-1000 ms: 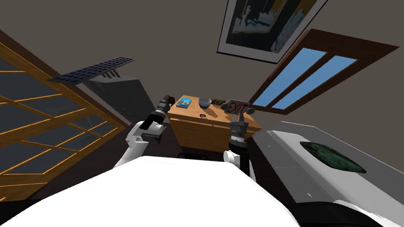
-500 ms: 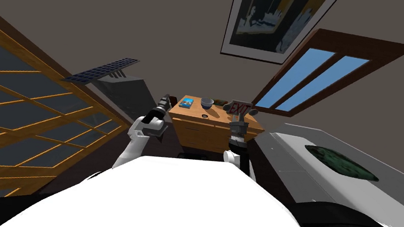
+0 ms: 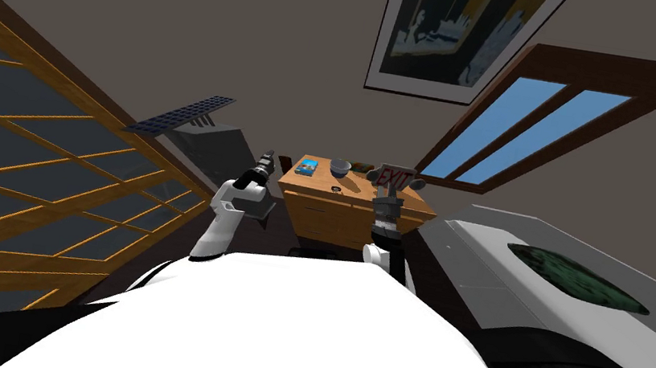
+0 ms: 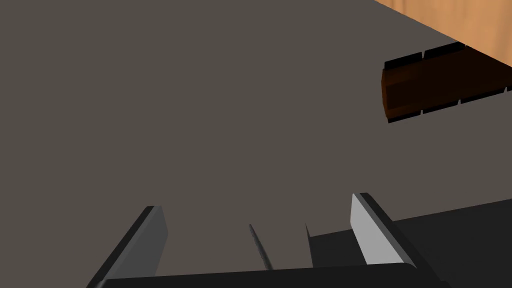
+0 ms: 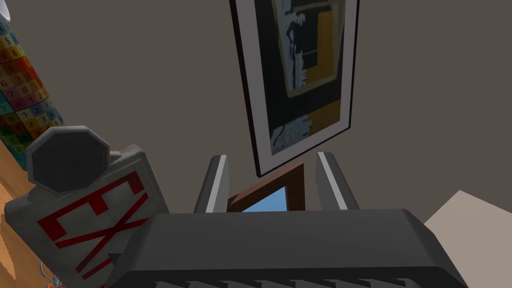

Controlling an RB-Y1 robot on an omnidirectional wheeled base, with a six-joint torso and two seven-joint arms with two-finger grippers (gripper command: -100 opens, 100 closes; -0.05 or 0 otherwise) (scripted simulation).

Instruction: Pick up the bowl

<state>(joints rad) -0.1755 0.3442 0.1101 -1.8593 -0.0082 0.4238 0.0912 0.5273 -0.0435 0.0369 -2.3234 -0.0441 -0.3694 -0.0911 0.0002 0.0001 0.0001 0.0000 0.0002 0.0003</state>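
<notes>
A small grey bowl (image 3: pixel 340 167) stands upright at the back of a wooden cabinet top (image 3: pixel 363 187), straight ahead in the head view. My left gripper (image 3: pixel 267 157) hangs just off the cabinet's left edge, level with its top, well left of the bowl. In its wrist view the left gripper (image 4: pixel 260 220) is open and faces a grey-brown wall. My right gripper (image 3: pixel 388 193) is at the cabinet's right front, below a grey EXIT sign (image 3: pixel 394 177). The right gripper (image 5: pixel 272 175) is open and empty beside the EXIT sign (image 5: pixel 90 220).
A blue book (image 3: pixel 307 165) lies on the cabinet's left part and a small dark item (image 3: pixel 337 189) near its front. A colourful number-patterned cylinder (image 5: pixel 25 115) stands behind the sign. A wood-framed glass panel (image 3: pixel 35 174) lies left, a white bed (image 3: pixel 545 299) right.
My head view has turned left and shifted slightly. My left hand has risen a little beside the cabinet's left edge. The right arm and the bowl have kept their places.
</notes>
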